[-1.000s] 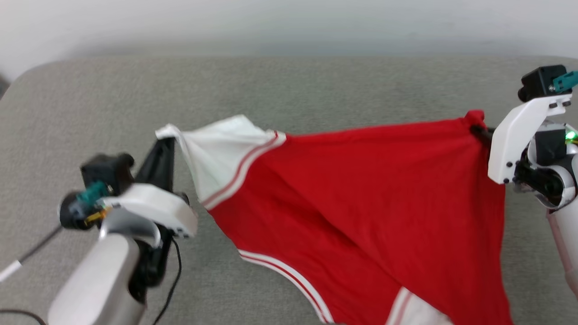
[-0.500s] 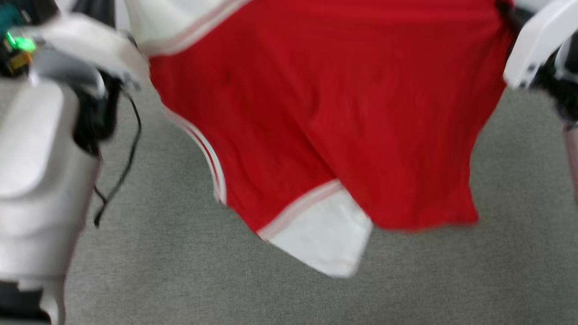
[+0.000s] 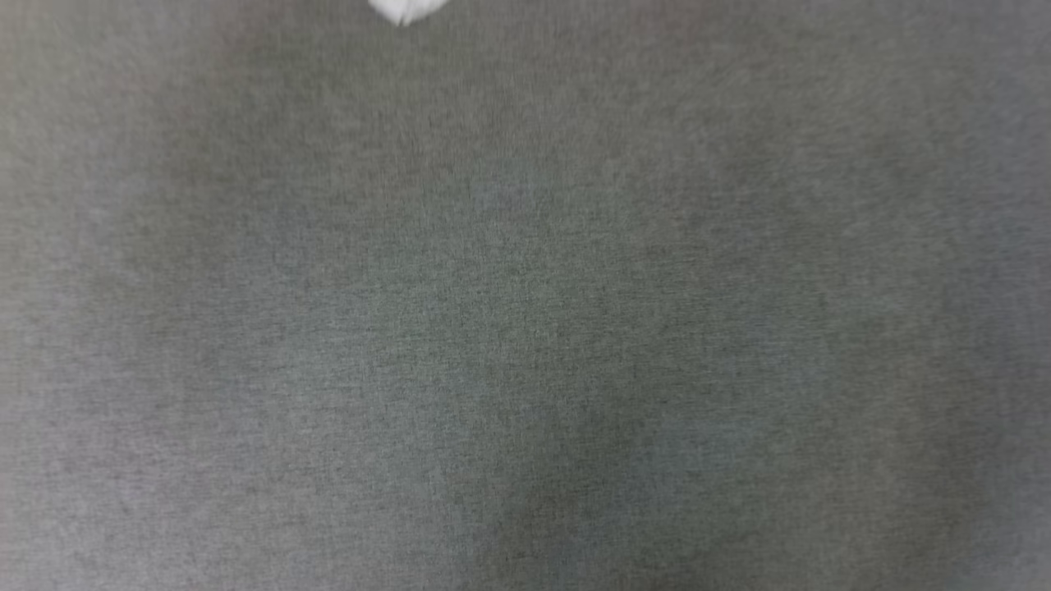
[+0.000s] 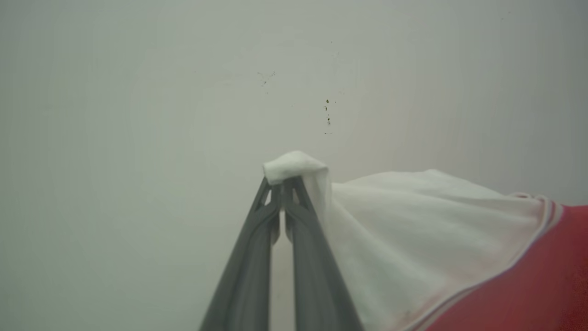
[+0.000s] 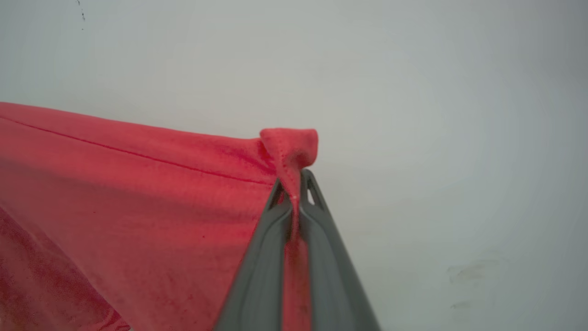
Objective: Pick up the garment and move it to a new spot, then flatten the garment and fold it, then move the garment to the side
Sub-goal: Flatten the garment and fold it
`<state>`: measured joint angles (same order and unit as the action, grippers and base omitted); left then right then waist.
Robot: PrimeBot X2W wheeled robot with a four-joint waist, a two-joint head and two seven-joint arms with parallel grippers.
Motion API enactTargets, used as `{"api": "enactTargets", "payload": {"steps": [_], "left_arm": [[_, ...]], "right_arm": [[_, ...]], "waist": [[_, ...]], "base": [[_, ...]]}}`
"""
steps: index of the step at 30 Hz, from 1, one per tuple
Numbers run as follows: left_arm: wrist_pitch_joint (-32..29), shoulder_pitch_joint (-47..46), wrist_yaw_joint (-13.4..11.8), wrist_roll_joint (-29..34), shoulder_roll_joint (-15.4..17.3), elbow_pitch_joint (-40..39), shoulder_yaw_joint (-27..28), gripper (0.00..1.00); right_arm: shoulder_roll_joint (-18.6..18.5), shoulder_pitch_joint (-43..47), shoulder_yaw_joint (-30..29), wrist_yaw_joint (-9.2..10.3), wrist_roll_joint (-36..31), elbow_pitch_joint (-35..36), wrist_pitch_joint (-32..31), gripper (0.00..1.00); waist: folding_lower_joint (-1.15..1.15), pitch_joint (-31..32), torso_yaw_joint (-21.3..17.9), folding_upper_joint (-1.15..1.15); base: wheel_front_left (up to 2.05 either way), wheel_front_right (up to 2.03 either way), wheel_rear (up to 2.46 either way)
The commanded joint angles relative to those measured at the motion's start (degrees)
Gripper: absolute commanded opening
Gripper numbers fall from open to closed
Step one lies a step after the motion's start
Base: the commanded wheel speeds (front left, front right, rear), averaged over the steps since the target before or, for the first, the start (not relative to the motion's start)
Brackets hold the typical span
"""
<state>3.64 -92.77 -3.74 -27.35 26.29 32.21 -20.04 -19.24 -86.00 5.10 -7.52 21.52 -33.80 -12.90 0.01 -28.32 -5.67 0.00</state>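
Pincers grip the garment (image 4: 413, 239) at two corners, holding it up in front of a pale wall (image 4: 138, 92). In the left wrist view, the left pincer (image 4: 282, 184) has its two dark fingers pressed together on a bunched tip of the white sleeve, which pokes out just past the fingertips. From there the white cloth spreads to the view's right, crosses a thin striped band and turns red at the frame's edge. A few small dark specks (image 4: 327, 112) mark the wall above. In the right wrist view, the right pincer (image 5: 296, 184) is clamped on a folded red corner. A stitched hem runs away to the view's left, and the red body hangs below it. The head view is blurred. It looks down on a grey woven surface (image 3: 525, 328), and a small white tip of the garment (image 3: 402, 10) dips in at the top edge.
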Motion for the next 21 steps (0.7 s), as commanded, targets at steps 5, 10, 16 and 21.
{"api": "enactTargets", "payload": {"steps": [5, 10, 16, 21], "left_arm": [[-0.6, -4.8, 0.5, 0.8, -0.4, 2.8, -0.8, 0.0], [0.0, -6.4, 1.2, 0.7, -1.6, 6.7, -1.6, 0.0], [2.9, -3.8, 2.9, -1.7, -4.2, 12.6, -1.4, 0.0], [6.3, -0.6, 4.6, -3.4, -5.6, 17.5, -1.0, 0.0]], "right_arm": [[-1.6, -5.5, 2.1, 0.06, 0.7, -2.7, 1.5, 0.0], [-1.0, -8.0, 5.1, 0.06, 1.8, -6.9, 3.8, 0.0], [0.0, -8.8, 10.1, 0.05, 3.9, -13.2, 6.5, 0.0], [-0.2, -6.9, 14.5, 0.06, 6.4, -17.8, 9.4, 0.0]], "waist": [[-0.01, -6.3, 1.2, 0.0], [-0.01, -9.8, 1.7, 0.0], [-0.01, -11.5, 2.5, 0.0], [-0.01, -9.7, 3.2, 0.0]], "base": [[0.0, 0.0, 0.0], [0.0, 0.0, 0.0], [0.0, 0.0, 0.0], [0.0, 0.0, 0.0]]}}
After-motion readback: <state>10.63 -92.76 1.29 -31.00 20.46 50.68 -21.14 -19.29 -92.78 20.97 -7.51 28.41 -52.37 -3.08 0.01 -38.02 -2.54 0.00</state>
